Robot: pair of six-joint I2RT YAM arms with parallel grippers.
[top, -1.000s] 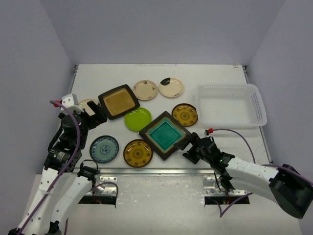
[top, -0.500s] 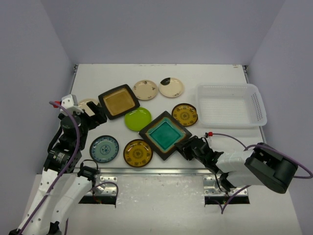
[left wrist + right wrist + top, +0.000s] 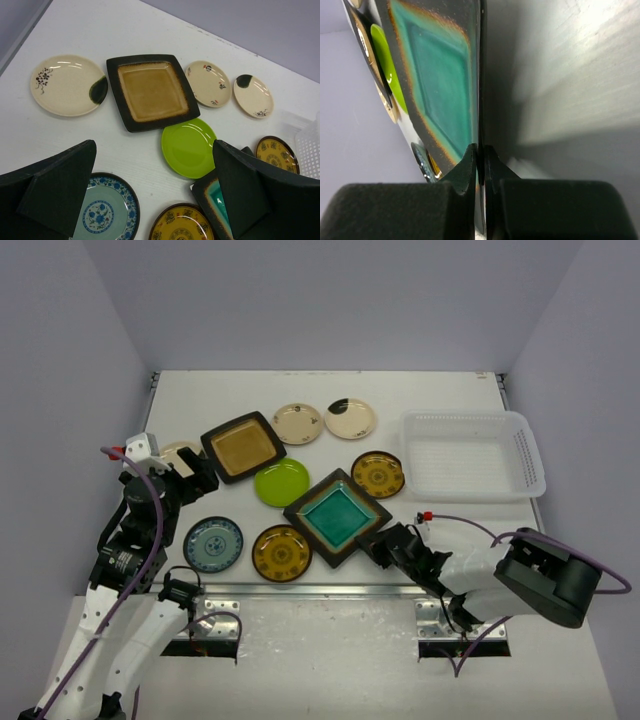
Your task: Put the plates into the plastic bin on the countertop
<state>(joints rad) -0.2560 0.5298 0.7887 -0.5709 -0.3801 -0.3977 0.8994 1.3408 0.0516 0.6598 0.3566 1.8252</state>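
My right gripper [image 3: 372,541] is shut on the near right edge of the teal-centred square plate [image 3: 338,516]. In the right wrist view the jaws [image 3: 481,155] pinch the dark rim of that plate [image 3: 440,85] edge-on. My left gripper [image 3: 188,474] hangs open above the left plates and holds nothing [image 3: 155,167]. The amber-centred square plate [image 3: 243,447] lies at the back left, with the lime plate [image 3: 281,483] beside it. The white plastic bin [image 3: 530,455] stands at the right of the countertop [image 3: 400,390] with nothing in it.
A blue patterned plate [image 3: 213,544] and an amber patterned plate [image 3: 282,552] lie near the front edge. A second amber one [image 3: 378,474] sits by the bin. Two cream plates [image 3: 297,423] [image 3: 350,419] lie at the back, and a third [image 3: 65,85] at the far left.
The right gripper has gone from open to shut on the teal square plate's rim, and its arm has shifted slightly left. The left arm has not moved.
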